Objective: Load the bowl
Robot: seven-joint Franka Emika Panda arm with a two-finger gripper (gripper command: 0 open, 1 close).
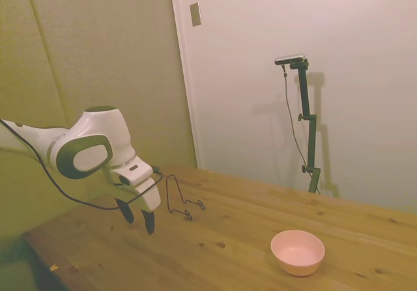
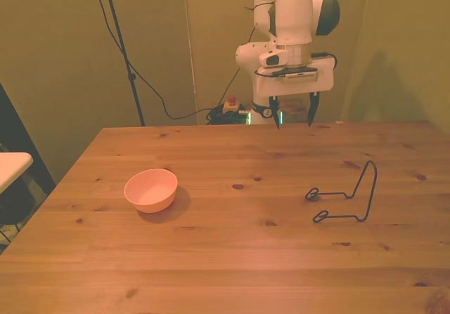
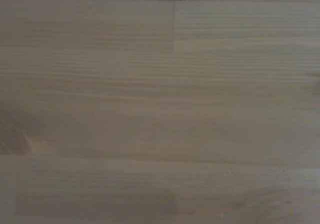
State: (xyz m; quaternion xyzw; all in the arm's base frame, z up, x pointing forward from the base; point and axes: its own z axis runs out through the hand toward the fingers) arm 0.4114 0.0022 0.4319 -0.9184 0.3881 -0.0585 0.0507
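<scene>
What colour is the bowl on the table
Pale pink, plain with no pattern; the bowl shows best in the front view.

Small round pale pink plastic bowl (image 2: 150, 190), plain and smooth, slightly lighter inside, toward the table's edge at the front view's left. Wooden table (image 2: 225, 258) in warm honey-brown planks, streaked with fine grain and dotted with dark knots; in the wrist view (image 3: 160, 108) duller, greyish-brown, striped lengthwise. Thin black bent-wire stand (image 2: 346, 194), toward the edge at the front view's right. Glossy white robot arm (image 1: 91, 148) with dark grey joint panels; white gripper (image 2: 294, 121) with black fingers (image 1: 149, 221).
</scene>
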